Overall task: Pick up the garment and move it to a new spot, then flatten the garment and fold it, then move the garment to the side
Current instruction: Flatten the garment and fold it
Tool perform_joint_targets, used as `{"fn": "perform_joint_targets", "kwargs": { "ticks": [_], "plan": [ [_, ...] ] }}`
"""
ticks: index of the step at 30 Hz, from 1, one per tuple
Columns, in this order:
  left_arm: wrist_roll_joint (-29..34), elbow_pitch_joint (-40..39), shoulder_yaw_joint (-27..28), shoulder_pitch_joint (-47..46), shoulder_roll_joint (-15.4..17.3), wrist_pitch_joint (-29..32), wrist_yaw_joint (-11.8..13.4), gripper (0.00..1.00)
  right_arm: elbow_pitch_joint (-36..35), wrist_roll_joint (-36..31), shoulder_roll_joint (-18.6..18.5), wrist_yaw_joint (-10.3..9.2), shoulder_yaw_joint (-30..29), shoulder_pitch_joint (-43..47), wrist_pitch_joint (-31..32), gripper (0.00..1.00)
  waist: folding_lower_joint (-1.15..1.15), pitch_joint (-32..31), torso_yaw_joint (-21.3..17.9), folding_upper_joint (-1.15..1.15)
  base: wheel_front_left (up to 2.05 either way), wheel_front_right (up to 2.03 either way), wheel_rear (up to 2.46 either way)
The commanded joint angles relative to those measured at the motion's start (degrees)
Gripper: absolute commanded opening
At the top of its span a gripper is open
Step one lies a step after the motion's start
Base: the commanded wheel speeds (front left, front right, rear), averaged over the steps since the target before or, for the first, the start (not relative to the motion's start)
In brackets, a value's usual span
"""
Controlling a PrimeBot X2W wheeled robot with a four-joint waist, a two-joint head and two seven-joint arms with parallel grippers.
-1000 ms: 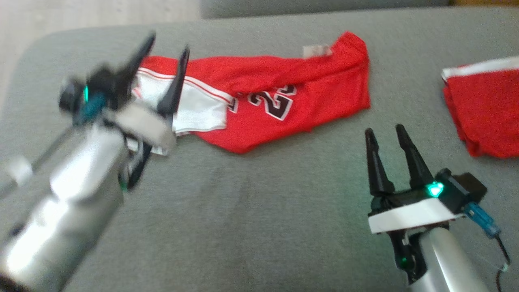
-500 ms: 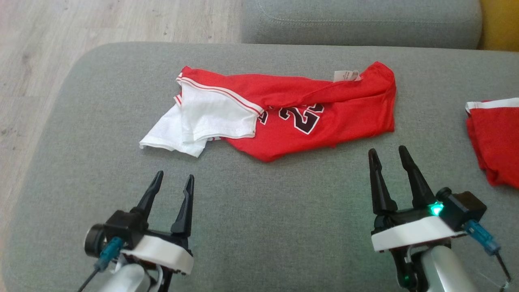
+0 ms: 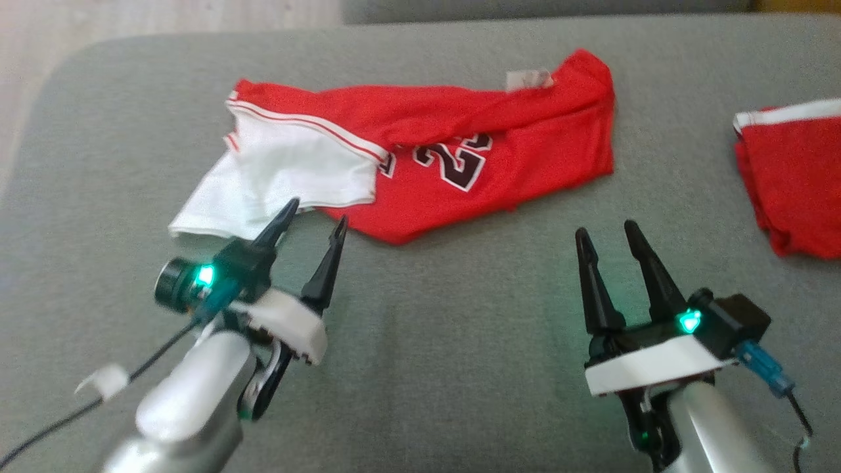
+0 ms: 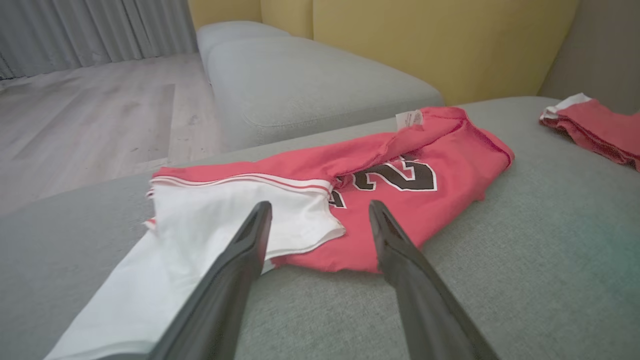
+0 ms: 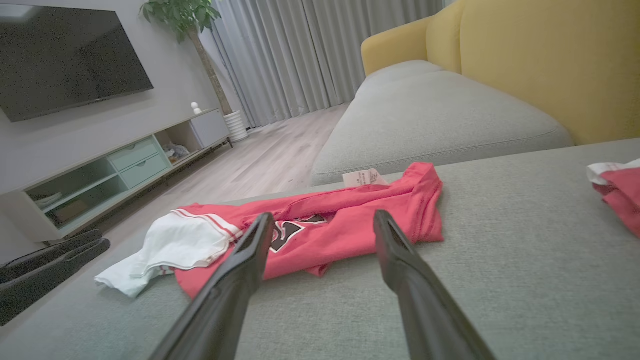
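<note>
Left gripper (image 3: 318,211): two long tapered matte-black fingers (image 3: 326,263) on black block, white moulded collar plate (image 3: 289,322) beneath. Green indicator lamp (image 3: 205,276) lit, beside round black camera barrel (image 3: 172,284). Teal-blue plug (image 3: 213,303) feeds thin black cable (image 3: 161,351); small white tag (image 3: 103,381) on cable. Glossy silver cylindrical forearm (image 3: 190,401).

Right gripper (image 3: 606,228): matching black fingers, white collar (image 3: 650,368), green lamp (image 3: 689,322), boxy black housing (image 3: 739,322), blue connector (image 3: 762,374), dark lead (image 3: 803,410), silver forearm shell (image 3: 709,427).
</note>
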Motion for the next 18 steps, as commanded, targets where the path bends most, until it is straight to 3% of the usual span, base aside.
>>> {"fn": "perform_joint_targets", "kwargs": {
  "ticks": [1,9,18],
  "plan": [
    [0.5,-0.7,1.7,-3.3,0.9,0.2,-0.3,1.00,-1.8,0.1,-0.1,0.37,1.3,-2.2,-0.6,1.00,-0.01,2.3,-2.3,0.00,0.00,0.00,0.00],
    [2.5,11.6,0.1,-11.7,-1.4,2.4,-1.5,1.00,-1.7,0.5,-0.1,0.37,1.2,-3.9,-0.6,1.00,-0.01,6.3,-7.1,0.00,0.00,0.00,0.00],
    [2.7,20.4,-0.4,-15.2,-2.5,1.2,-2.9,1.00,-2.0,1.4,-0.1,0.37,1.6,-4.1,-0.6,1.00,-0.01,7.0,-9.2,0.00,0.00,0.00,0.00]
  ]
}}
